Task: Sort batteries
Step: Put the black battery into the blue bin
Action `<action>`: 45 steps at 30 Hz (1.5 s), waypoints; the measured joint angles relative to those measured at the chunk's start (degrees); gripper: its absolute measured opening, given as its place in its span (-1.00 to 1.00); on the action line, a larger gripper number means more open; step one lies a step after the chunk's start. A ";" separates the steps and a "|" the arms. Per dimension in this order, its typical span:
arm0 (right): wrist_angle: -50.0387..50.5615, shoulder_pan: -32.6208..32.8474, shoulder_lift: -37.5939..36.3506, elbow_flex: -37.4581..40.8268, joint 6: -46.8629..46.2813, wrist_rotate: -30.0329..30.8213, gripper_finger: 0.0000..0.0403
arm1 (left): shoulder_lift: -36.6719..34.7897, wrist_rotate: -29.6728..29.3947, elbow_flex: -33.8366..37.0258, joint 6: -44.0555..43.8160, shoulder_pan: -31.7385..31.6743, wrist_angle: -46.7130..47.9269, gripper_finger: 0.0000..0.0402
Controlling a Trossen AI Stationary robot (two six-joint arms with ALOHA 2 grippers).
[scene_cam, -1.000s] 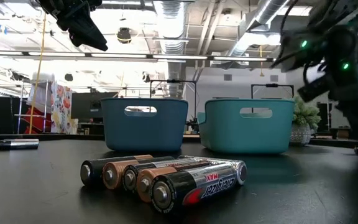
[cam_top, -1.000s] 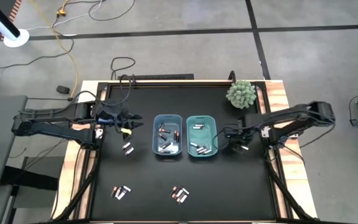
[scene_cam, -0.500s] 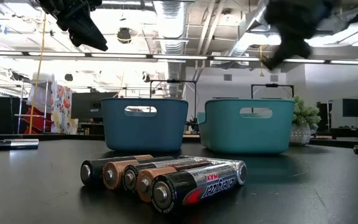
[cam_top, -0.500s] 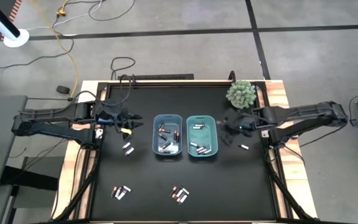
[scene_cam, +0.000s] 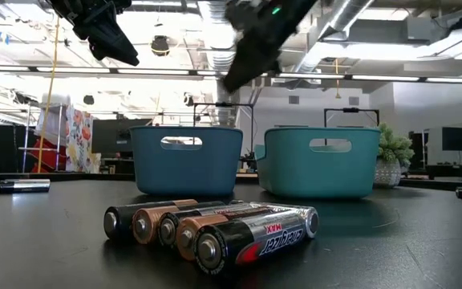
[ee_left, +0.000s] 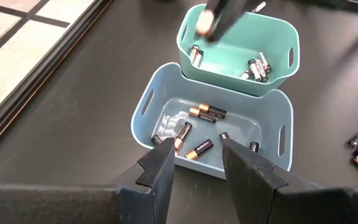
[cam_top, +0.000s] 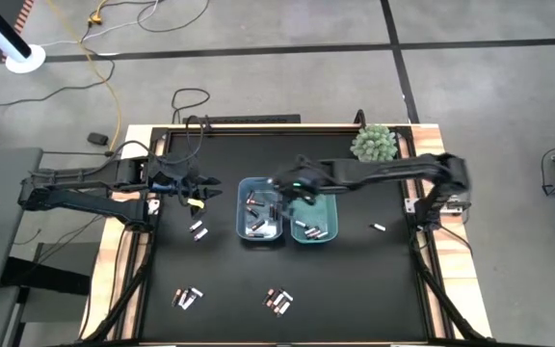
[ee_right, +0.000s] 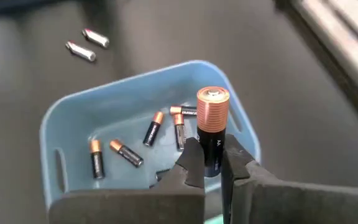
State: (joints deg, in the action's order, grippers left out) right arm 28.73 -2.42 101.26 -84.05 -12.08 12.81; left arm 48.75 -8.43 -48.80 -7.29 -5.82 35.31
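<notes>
While the right gripper (ee_right: 211, 167) pinches a copper-topped battery (ee_right: 212, 127) by its lower black body, the cell stands upright between the fingers, copper end up, above the blue bin (ee_right: 55, 130). In the high view that arm reaches across the teal bin (cam_top: 328, 185), its gripper over the seam between the two bins.

Handling, as a judgement: the cell is small, rigid and dense for its size, with a smooth round jacket, so it can roll or pivot in a two-point pinch. Best hold is across the mid-body, fingers square to the axis, not on the ends. It is not fragile; a short drop into the bin looks fine.

The left gripper (ee_left: 194, 165) hangs beside the blue bin, fingers spread and holding nothing.

Other batteries: several lie in the blue bin, several in the teal bin, and loose groups sit on the table (cam_top: 403, 289) near the front edge (cam_top: 277, 301) (cam_top: 188, 297), plus two by the left arm (cam_top: 198, 229) and one alone at the right (cam_top: 378, 227).

Hard to make out:
- The bottom of the held cell is hidden between the fingers, so grip depth is unclear.
- The right gripper is blurred in the low and left wrist views.
- Labels on binned cells are too small to read, so the sorting rule can't be confirmed.
</notes>
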 joint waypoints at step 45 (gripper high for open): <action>17.61 -0.78 29.76 -24.32 0.49 -7.51 -0.25 | -0.01 -0.02 0.00 0.00 0.01 0.03 -0.35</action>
State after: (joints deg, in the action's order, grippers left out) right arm 46.34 -3.20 131.02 -108.37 -11.59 5.30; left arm 48.74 -8.45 -48.80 -7.29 -5.80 35.34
